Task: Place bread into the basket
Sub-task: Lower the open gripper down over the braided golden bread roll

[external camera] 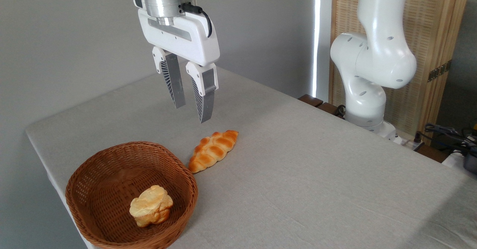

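The bread [213,150], a glossy golden braided loaf, lies on the grey tablecloth just right of the basket's rim, its near tip almost touching it. The reddish-brown wicker basket [93,174] sits at the table's front left corner. My gripper [192,113] hangs in the air above and slightly behind the loaf, fingers [204,100] pointing down and spread apart with nothing between them.
A pale, lumpy flaky pastry [151,206] rests inside the basket. The arm's white base [367,88] stands at the table's far right edge, with cables [447,133] beyond it. The table's left edge runs close to the basket.
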You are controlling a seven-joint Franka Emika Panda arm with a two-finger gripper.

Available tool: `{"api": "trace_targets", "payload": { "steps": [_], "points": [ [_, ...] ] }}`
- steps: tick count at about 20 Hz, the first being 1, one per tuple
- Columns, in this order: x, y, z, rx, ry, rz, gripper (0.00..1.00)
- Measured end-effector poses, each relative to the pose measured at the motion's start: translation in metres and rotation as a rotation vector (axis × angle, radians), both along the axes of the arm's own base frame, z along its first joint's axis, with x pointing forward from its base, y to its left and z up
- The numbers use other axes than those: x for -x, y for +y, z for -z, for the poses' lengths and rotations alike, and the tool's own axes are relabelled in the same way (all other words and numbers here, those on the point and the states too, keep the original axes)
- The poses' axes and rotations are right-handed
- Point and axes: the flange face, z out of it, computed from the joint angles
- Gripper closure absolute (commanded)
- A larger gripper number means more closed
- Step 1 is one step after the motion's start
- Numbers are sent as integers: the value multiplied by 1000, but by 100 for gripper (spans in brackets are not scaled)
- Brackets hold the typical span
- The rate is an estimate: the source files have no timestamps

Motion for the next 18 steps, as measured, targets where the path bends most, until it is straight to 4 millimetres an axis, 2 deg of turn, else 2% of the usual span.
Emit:
{"api": "trace_targets", "payload": {
  "steps": [12, 15, 18],
  "points": [
    [0, 0, 4, 1, 9, -1, 0],
    [3, -8, 16, -2, 34, 14, 0],
    [11, -23, 45, -12, 90, 44, 0]
  ]
}}
